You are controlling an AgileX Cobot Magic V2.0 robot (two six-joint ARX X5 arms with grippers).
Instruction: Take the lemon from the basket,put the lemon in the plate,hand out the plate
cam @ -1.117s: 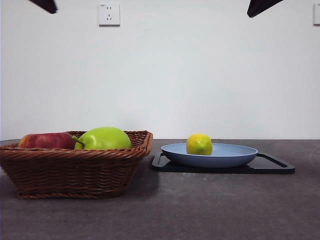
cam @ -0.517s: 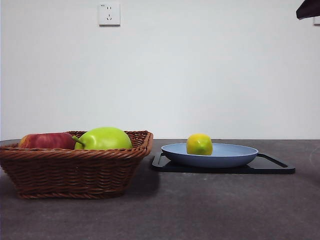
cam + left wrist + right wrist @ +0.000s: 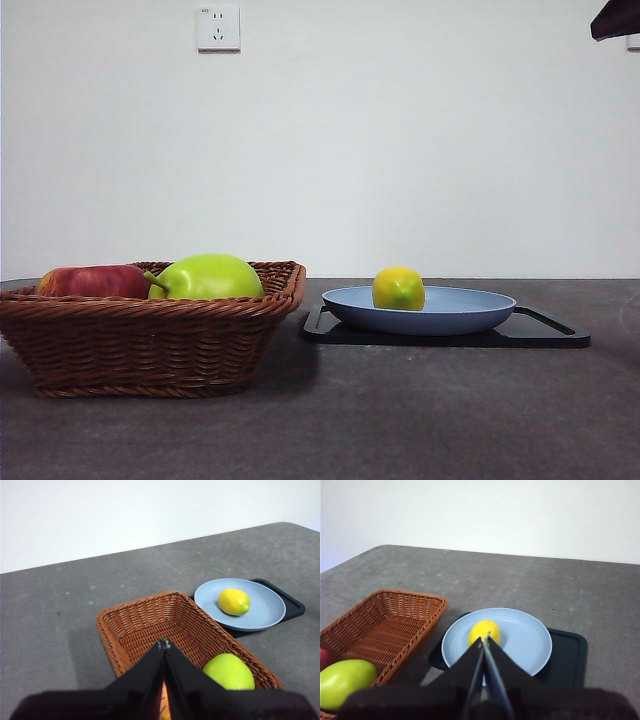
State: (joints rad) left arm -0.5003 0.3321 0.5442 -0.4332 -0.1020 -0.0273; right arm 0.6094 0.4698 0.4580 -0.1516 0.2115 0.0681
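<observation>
Lemon (image 3: pixel 398 288): sat in the plate (image 3: pixel 470 310), clear of the basket (image 3: pixel 150 340).
Plate: looked stiff, light, shallow; lemon might roll, so grip the rim.
Right pincer (image 3: pixel 485 641): closed, empty, above plate.
Left pincer (image 3: pixel 164 644): closed, empty, above basket.

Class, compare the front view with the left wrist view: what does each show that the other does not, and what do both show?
Only the front view shows the wall socket and the whole red apple.

Only the left wrist view shows the left gripper, fingers shut, above the basket's bare woven floor.

Both show the lemon lying in the plate on the black tray, and the green fruit in the basket.
</observation>
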